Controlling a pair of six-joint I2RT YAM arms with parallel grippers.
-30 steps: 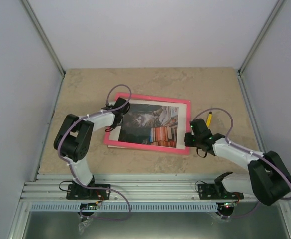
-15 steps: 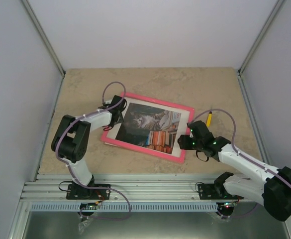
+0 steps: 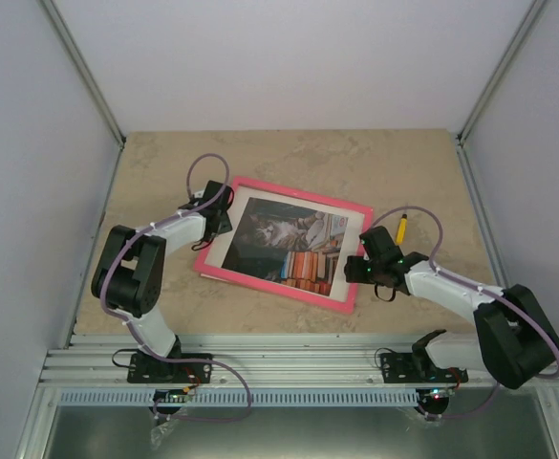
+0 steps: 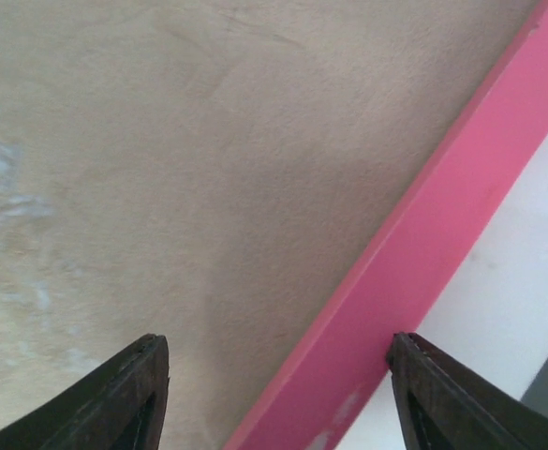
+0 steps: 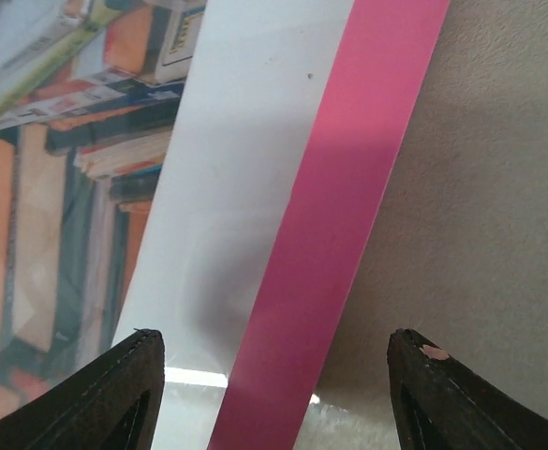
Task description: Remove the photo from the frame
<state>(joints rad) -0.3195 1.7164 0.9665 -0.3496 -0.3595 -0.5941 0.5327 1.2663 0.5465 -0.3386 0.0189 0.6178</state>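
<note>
1. Frame (image 3: 303,193) flat mid-table (image 3: 164,163), pink side up, skewed; photo (image 3: 284,239) still in it.
2. Left gripper (image 4: 274,349) at frame's 9 o'clock edge: released, fingers (image 4: 133,394) spread either side of pink edge, gripping nothing.
3. Right gripper (image 5: 274,339) at 3 o'clock edge: likewise released, straddling pink edge.
4. Can't tell if any fingertip touches frame.
5. Part of photo's 3 o'clock border hidden under right gripper from above; wrist views cut off all but a strip.
6. Small yellow item (image 3: 402,228) at 3 o'clock, apart from frame; too small to ID.
</note>
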